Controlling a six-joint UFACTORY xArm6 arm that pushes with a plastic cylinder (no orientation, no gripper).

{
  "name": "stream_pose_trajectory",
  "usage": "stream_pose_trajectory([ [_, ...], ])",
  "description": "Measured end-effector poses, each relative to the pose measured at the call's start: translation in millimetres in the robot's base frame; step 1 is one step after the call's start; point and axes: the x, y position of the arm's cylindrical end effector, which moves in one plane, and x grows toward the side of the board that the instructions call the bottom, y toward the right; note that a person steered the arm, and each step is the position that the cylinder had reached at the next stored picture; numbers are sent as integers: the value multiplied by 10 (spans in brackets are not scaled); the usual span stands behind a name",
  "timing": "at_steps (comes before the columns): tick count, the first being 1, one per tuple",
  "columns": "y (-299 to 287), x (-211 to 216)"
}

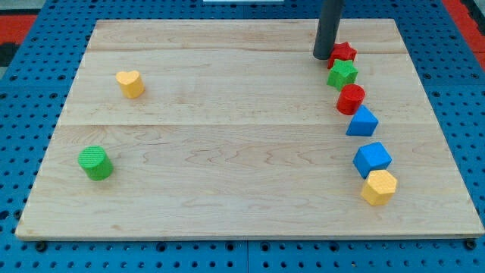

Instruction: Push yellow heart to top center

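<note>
Camera view, our rod: my tip [323, 58] sits at the view's top right, just beside the red star [343, 53]; it is a bare rod with no jaws to open or close.
Yellow heart [130, 83]: upper left of the wooden board [227, 152], well apart from my tip.
Bearing: heart lies far toward the view's left, slightly lower.
Judgement: we must get to its left side, then push rightward and up.

Yellow blocks: two, a yellow heart [130, 83] and a yellow hexagon [379, 186]
Green blocks: two, a green cylinder [95, 163] and a green star [342, 74]
Red blocks: two, a red star [343, 53] and a red cylinder [351, 99]
Blue blocks: two, a blue triangle [363, 122] and a blue cube [372, 159]
Blocks in all: eight
</note>
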Motion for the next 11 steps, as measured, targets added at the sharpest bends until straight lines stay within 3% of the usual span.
stream_pose_trajectory([
  [1,-443,-269],
  [2,-1470,50],
  [3,-2939,-69],
  [4,-3827,-488],
  [5,-4059,450],
  [7,-3083,628],
  [8,-3415,798],
  [9,-3152,1032],
  [10,-2563,922],
  [11,-2287,200],
])
